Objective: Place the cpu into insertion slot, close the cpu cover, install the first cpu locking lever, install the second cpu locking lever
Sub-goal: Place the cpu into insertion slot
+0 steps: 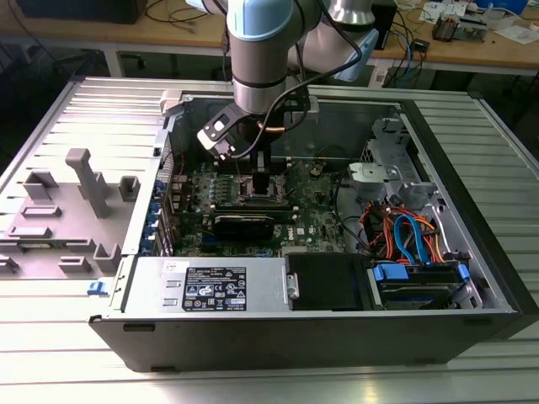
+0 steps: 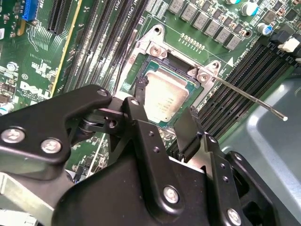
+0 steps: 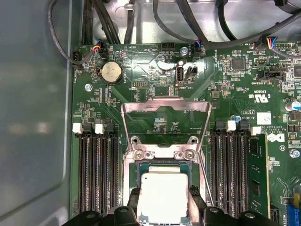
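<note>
While the cpu (image 3: 162,197) was clasped at two opposite edges by the narrowed gripper (image 2: 166,100), it was held low in the insertion slot (image 3: 160,167) on the green motherboard (image 3: 141,70). Beside the slot the cpu cover (image 3: 164,102) was seen swung open, and one locking lever (image 2: 249,96) raised.

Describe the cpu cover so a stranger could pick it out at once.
Inside the open computer case lies a green motherboard; at its middle a square silvery chip sits between banks of black memory slots. The cpu cover is swung open beside the chip, toward the coin battery: the only thin metal frame with a big window.
</note>
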Available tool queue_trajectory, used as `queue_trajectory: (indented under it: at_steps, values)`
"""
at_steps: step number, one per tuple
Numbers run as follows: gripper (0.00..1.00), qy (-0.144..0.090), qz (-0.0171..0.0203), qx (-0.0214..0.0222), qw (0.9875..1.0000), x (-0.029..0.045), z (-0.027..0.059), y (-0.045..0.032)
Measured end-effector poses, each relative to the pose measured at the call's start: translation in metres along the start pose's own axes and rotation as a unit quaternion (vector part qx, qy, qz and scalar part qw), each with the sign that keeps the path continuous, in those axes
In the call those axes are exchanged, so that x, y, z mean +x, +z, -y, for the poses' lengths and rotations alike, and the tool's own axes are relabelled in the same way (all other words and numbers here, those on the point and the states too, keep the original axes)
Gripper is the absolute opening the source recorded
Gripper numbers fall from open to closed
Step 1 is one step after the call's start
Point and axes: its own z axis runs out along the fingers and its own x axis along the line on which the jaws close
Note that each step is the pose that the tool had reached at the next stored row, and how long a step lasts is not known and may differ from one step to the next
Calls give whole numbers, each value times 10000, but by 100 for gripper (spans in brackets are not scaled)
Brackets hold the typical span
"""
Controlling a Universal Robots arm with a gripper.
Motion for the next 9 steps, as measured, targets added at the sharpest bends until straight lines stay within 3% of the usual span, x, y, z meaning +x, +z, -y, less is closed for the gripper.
queue_trajectory:
  at_steps: [7,9]
  values:
    - [51,-18,-1,1,10000,0,0,0]
    - [37,-21,-1,2,10000,0,-1,-3]
